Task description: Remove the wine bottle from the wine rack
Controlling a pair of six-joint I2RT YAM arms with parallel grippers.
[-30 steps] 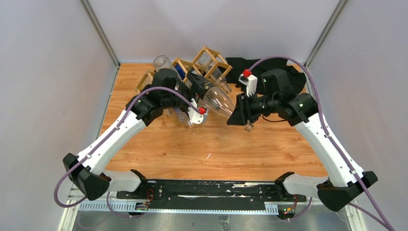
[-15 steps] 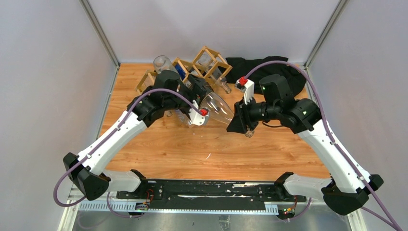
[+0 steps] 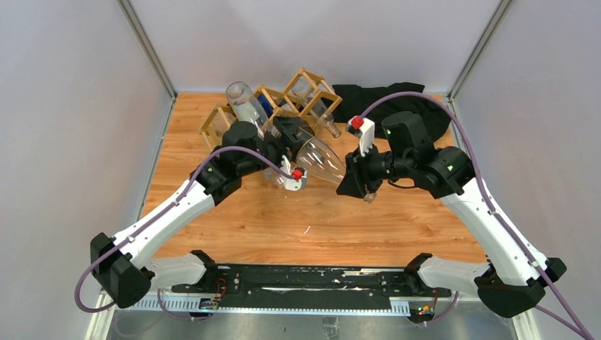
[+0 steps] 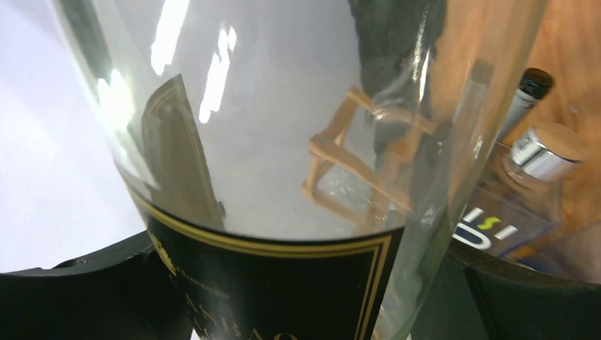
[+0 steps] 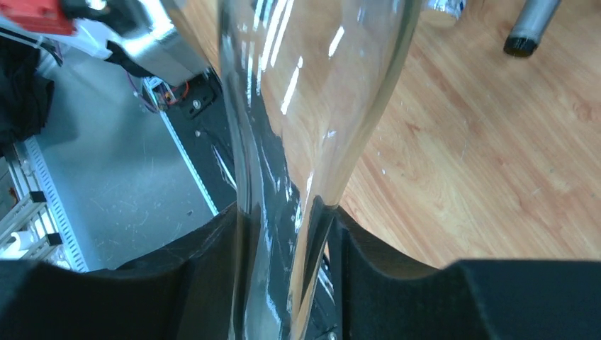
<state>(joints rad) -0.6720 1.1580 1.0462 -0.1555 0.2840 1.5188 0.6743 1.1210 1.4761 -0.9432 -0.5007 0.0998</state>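
Right tool [image 5: 283, 234] is clamped on the neck of the wine bottle [image 3: 320, 159].
Its body is gripped by the left tool [image 4: 305, 297].

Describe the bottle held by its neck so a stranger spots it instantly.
Above the wooden table, look just in front of the wine rack. The wine bottle is held sideways there, neck in the right gripper, body between the left gripper's fingers. Alone among the bottles it is outside the rack's cells, with a black, gold-edged label.
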